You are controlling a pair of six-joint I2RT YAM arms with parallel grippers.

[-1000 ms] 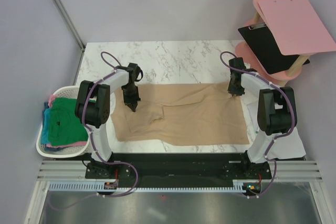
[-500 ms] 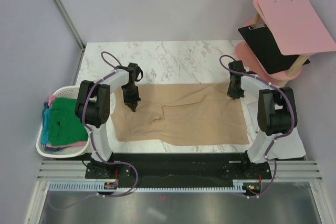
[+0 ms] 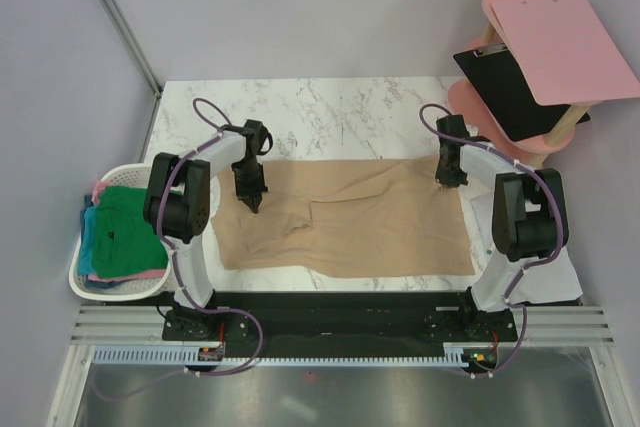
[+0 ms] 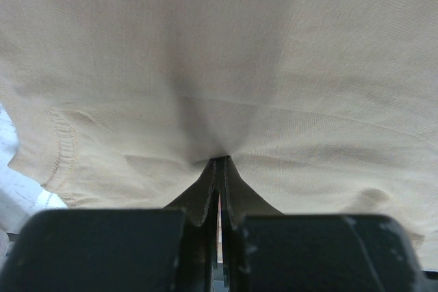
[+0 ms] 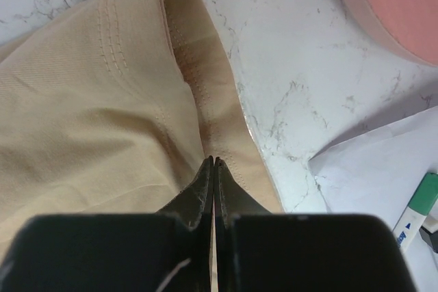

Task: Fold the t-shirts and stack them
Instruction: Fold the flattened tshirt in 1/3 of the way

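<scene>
Spread flat across the middle of the marble table [image 3: 330,112]: tan t-shirt [image 3: 350,222], wide and mostly smooth, with shallow creases left of centre. Pinched near its upper-left corner by the left gripper [image 3: 253,202], clenched on a small pucker of fabric, with wrinkles drawn in toward the tips in the left wrist view. Caught at the upper-right corner by the right gripper [image 3: 443,182], fingers pressed fully together on the stitched hem right at the cloth's edge, apparently with a thin fold of it between them, bare marble just beside.

Likely a small straightening or shift: cloth taken at two places, the left one well inside the top edge, ready to be dragged a little toward the top of the frame.

To do it well:
- Move both grips together and level, keeping low over the table.
- Keep the cloth lightly taut between the two grips, without stretching it.
- Watch the right pinch, so close to the hem that it looks liable to slip.
- Lay the cloth smooth, then let go only once flat.

Further out: white laundry basket [image 3: 110,290] at the left of the frame, holding a green t-shirt [image 3: 125,227] over teal and pink ones, well apart from the tan one. At lower right, a sheet of paper [image 5: 369,169] near the hem.
</scene>
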